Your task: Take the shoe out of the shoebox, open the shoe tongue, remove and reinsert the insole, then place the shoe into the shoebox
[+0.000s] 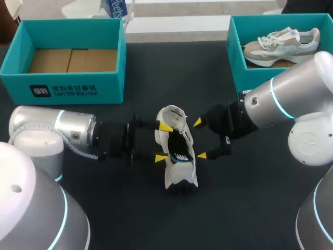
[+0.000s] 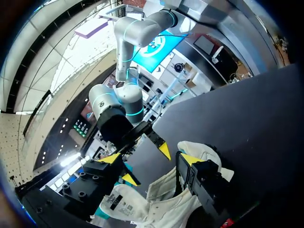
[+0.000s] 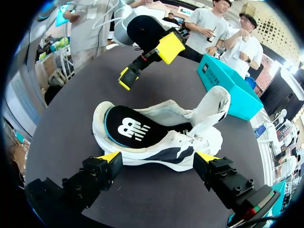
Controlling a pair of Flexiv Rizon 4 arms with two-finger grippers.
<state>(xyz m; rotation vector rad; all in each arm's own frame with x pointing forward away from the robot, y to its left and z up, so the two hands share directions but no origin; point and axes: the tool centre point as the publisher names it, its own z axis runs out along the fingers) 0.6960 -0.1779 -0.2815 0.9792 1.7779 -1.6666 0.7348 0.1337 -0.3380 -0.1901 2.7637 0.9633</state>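
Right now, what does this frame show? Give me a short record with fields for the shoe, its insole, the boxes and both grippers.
shoe: white sneaker lying on the black table, outside both boxes
tongue: white tongue pulled up
insole: black insole seated in the sneaker
left gripper: open, at one side of the sneaker
right gripper: open, at the opposite side
left teal shoebox: cardboard floor showing
right teal shoebox: holds a beige-and-white sneaker

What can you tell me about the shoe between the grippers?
The shoe is a cream-white sneaker, fabric-looking, with dark patches along its side. It rests on the table, tongue pulled back, a black insole with a white logo showing inside. Both open, the left gripper and right gripper flank it; contact is unclear.
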